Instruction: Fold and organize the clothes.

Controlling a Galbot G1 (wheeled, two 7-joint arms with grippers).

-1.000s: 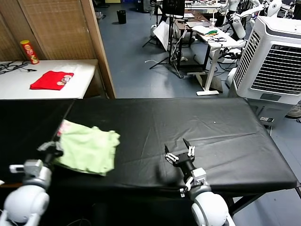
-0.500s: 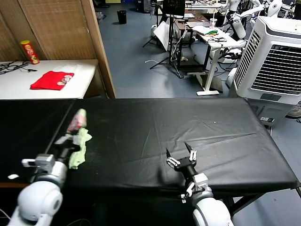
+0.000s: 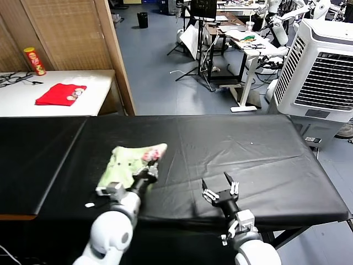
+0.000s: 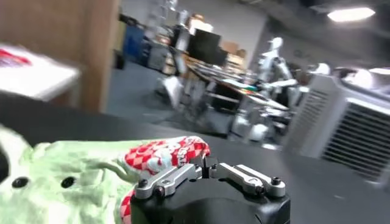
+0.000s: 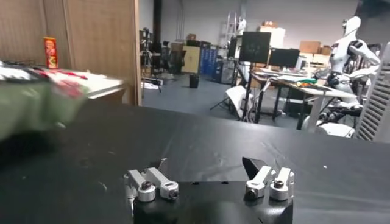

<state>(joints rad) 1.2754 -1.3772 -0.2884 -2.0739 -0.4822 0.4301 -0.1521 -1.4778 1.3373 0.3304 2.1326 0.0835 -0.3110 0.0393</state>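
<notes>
We see the shirt (image 3: pixel 128 162) hanging above the bench (image 3: pixel 265 160), its printed corner right at our left fingers (image 3: pixel 150 172); they pinch it. Our right fingers (image 3: pixel 220 192) spread wide, well apart.

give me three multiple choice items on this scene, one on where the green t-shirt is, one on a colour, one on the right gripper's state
1. Where is the T-shirt?
A. above the black table, left of its middle
B. on the white side table
C. on the floor

2. What colour is the folded garment on the white side table?
A. blue
B. red
C. yellow

3. How do the right gripper's jaws stand?
A. clamped on the shirt
B. shut on nothing
C. open and empty

Answers:
1 A, the shirt hangs above the black table from the left gripper.
2 B, it shows plain red in the head view.
3 C, its fingers stand apart over bare black cloth.
</notes>
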